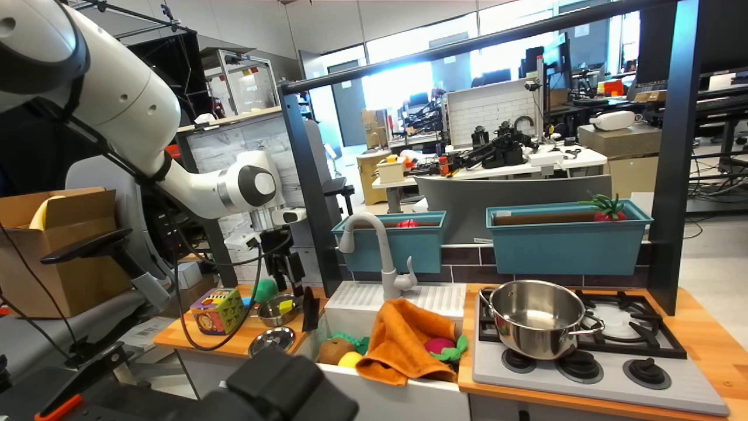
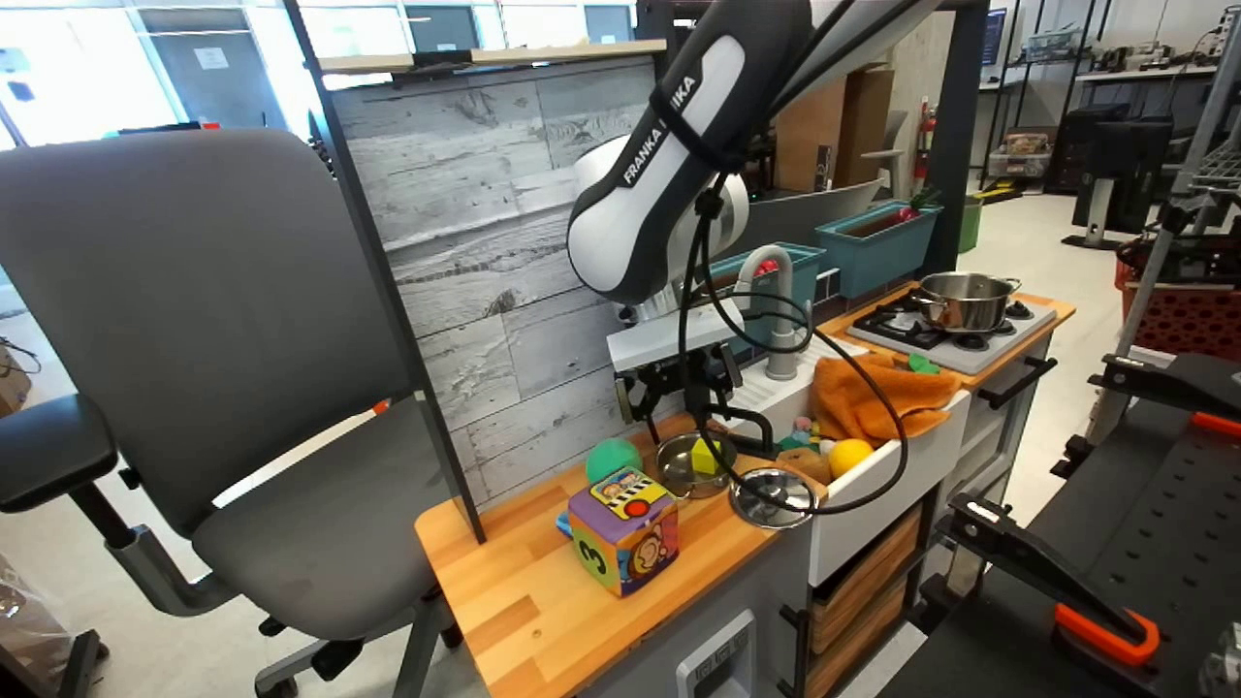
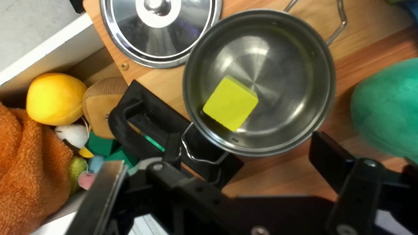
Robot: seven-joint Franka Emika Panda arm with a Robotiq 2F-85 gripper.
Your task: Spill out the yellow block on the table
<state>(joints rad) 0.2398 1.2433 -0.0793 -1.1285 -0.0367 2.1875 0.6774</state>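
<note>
Yellow, the squarish block (image 3: 231, 104) must yet be spilled from the round steel pot (image 3: 287, 81) onto the orange-brown wooden worktop (image 2: 524, 586), black pincer (image 3: 246, 142) spread.

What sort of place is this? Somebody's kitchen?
Most likely a robotics lab, despite the hob: a robot arm hangs over the wooden countertop, a grey office chair stands close by, and a background desk is crowded with equipment.
</note>
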